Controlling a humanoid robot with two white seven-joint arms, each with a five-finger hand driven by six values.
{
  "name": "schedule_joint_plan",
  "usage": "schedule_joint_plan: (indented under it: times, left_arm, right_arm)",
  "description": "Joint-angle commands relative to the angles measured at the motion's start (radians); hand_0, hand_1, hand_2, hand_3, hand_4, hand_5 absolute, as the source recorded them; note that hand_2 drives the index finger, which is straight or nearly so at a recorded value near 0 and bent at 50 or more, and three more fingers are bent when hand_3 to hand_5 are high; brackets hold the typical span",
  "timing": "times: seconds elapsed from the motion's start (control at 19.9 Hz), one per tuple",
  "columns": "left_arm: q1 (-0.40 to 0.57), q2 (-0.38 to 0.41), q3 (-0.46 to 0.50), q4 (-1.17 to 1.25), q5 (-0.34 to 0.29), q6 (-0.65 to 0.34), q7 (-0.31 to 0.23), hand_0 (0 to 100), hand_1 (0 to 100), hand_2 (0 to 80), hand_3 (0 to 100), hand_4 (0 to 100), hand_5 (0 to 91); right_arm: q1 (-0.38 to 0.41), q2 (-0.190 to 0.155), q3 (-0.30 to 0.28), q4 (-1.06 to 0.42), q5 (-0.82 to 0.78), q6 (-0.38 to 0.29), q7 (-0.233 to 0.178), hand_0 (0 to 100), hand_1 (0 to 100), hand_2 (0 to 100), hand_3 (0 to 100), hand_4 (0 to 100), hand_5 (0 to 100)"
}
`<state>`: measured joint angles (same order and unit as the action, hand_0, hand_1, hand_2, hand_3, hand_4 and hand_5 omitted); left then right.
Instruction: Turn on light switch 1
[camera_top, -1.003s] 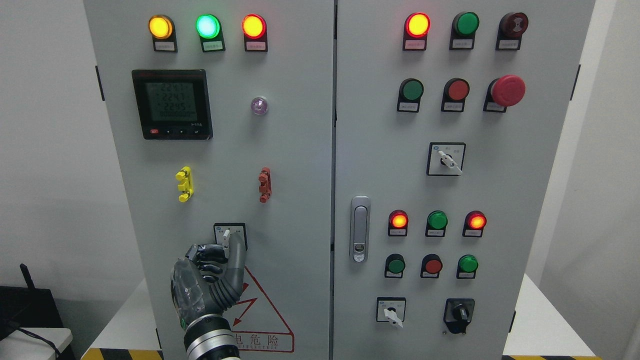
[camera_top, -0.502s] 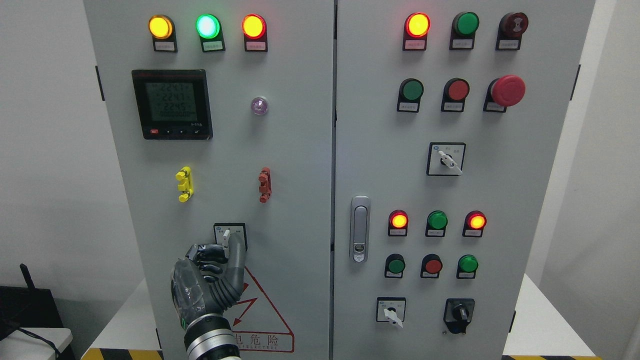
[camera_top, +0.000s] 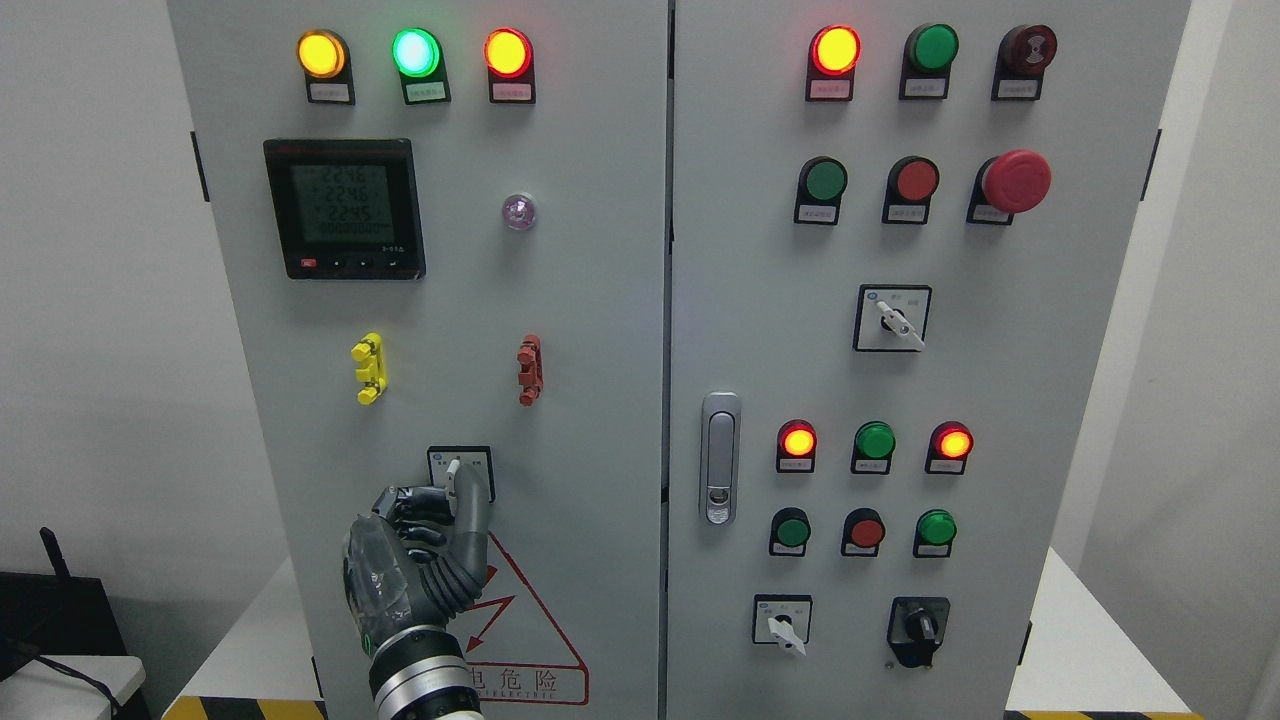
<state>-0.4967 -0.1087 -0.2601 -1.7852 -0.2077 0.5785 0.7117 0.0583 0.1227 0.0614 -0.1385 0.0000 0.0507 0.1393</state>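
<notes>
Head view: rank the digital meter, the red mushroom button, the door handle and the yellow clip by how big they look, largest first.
1. digital meter
2. door handle
3. red mushroom button; it sticks out toward the camera, so its place against the handle is unsure
4. yellow clip

Grey cabinet (camera_top: 600, 300) runs down past the bottom of the view. Its selector switch (camera_top: 455, 470) sits pinched in the left hand (camera_top: 420, 560). Above the hand are a yellow clip (camera_top: 368, 368), a red clip (camera_top: 529, 369) and the meter (camera_top: 345, 208). Just right of the wrist there's a warning triangle (camera_top: 525, 640), and further right, the door latch (camera_top: 720, 458).
</notes>
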Motion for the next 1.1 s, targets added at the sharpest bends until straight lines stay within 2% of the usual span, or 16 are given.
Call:
schedule_joint_plan:
  times: [0.0,1.05]
  left_arm:
    - [0.000,0.000,-0.001,0.001,0.001,0.000,-0.005,33,40,57.7,72,76,65.1]
    - [0.000,0.001,-0.001,0.000,0.001,0.000,-0.008,47,34,59.0,73,77,65.4]
  right_arm:
    - [0.000,0.000,0.000,0.000,-0.017,0.000,-0.003,12,39,0,0,0,0]
    - [0.000,0.000,0.000,0.000,-0.018,0.000,-0.003,12,39,0,0,0,0]
